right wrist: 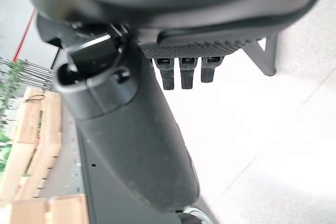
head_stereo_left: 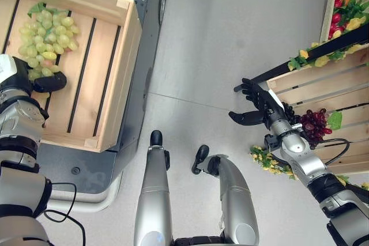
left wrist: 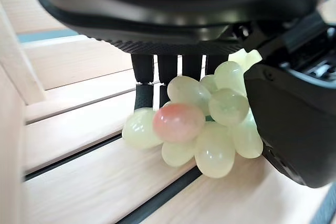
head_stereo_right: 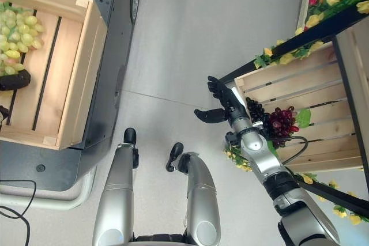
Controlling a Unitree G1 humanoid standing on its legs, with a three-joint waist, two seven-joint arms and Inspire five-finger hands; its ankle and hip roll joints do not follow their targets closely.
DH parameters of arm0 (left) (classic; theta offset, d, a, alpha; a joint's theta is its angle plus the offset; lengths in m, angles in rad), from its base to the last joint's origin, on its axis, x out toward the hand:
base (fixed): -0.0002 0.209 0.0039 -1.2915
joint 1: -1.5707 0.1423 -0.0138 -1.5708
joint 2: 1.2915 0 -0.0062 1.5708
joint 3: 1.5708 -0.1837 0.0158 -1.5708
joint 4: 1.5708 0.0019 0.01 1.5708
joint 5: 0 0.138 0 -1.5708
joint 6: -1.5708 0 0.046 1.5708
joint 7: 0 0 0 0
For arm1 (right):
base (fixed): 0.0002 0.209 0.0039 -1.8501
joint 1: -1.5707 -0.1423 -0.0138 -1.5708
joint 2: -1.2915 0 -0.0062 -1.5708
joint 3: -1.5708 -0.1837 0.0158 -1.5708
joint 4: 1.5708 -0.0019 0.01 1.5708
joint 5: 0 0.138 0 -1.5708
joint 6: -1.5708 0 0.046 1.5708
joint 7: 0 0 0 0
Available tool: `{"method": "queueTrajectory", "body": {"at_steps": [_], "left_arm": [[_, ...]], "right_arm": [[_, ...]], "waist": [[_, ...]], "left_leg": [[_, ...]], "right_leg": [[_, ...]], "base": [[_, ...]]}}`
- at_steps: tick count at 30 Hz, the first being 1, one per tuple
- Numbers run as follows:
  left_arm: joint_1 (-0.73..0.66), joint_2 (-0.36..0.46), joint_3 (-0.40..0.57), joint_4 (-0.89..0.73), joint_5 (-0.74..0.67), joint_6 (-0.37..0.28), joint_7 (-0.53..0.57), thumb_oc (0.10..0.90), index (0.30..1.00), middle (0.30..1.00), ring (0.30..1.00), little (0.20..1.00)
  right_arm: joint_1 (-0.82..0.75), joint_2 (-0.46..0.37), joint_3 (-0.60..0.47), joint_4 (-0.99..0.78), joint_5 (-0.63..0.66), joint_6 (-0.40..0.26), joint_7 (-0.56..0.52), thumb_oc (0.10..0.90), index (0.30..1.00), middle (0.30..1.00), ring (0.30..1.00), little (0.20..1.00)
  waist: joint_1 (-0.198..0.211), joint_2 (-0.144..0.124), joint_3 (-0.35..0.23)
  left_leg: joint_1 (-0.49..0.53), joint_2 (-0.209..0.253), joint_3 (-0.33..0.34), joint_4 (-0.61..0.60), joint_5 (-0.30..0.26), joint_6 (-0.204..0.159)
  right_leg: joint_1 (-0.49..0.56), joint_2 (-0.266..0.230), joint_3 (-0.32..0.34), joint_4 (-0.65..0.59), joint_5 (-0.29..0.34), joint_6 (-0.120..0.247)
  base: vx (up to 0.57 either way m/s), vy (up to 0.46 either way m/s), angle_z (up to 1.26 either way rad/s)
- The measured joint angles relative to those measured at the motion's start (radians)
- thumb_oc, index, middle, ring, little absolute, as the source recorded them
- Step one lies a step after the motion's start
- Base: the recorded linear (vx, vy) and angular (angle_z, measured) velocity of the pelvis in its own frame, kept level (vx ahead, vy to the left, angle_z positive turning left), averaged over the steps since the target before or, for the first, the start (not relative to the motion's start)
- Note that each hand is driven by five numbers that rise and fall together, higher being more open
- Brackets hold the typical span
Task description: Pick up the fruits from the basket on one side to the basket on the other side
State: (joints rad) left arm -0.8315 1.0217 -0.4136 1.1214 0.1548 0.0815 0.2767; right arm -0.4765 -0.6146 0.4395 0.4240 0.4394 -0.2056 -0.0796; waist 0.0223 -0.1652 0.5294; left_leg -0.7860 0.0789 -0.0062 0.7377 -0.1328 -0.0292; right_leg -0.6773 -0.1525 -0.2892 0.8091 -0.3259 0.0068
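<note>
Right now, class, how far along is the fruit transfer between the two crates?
Still to move: the green grapes lie in the left wooden crate. In hand: the left hand is at that bunch, thumb and fingers round its lower grapes, seemingly just grasping them to pick them up. The dark red grapes sit on the right wooden crate; the right hand hangs open beside them over the floor.

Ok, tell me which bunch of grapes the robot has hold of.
The green bunch in the left crate; the left hand grips its lower end. The dark red bunch lies untouched.
</note>
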Motion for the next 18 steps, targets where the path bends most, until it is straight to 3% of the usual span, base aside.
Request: {"method": "queueTrajectory", "body": {"at_steps": [10, 18], "left_arm": [[0.138, -0.011, 0.049, 0.007, 0.010, -0.028, -0.043, 0.400, 0.300, 0.300, 0.300, 0.300], [0.221, 0.001, 0.052, -0.119, 0.090, -0.064, -0.046, 0.400, 0.300, 0.300, 0.300, 0.300]], "right_arm": [[0.041, 0.039, -0.013, -0.023, 0.000, 0.003, 0.015, 0.800, 0.900, 0.900, 0.900, 0.900], [0.102, 0.053, -0.055, -0.037, 0.000, 0.012, 0.030, 0.800, 0.900, 0.900, 0.900, 0.900]], "waist": [[0.015, 0.004, 0.001], [0.005, 0.041, 0.009]], "left_leg": [[0.223, -0.003, 0.078, -0.097, -0.002, 0.005], [0.426, -0.015, 0.102, -0.223, 0.014, 0.008]], "right_leg": [[0.162, -0.007, 0.060, -0.063, 0.011, 0.012], [0.340, -0.011, 0.068, -0.159, 0.021, 0.030]], "base": [[-0.01, 0.021, -0.15], [0.03, 0.006, -0.03]]}}
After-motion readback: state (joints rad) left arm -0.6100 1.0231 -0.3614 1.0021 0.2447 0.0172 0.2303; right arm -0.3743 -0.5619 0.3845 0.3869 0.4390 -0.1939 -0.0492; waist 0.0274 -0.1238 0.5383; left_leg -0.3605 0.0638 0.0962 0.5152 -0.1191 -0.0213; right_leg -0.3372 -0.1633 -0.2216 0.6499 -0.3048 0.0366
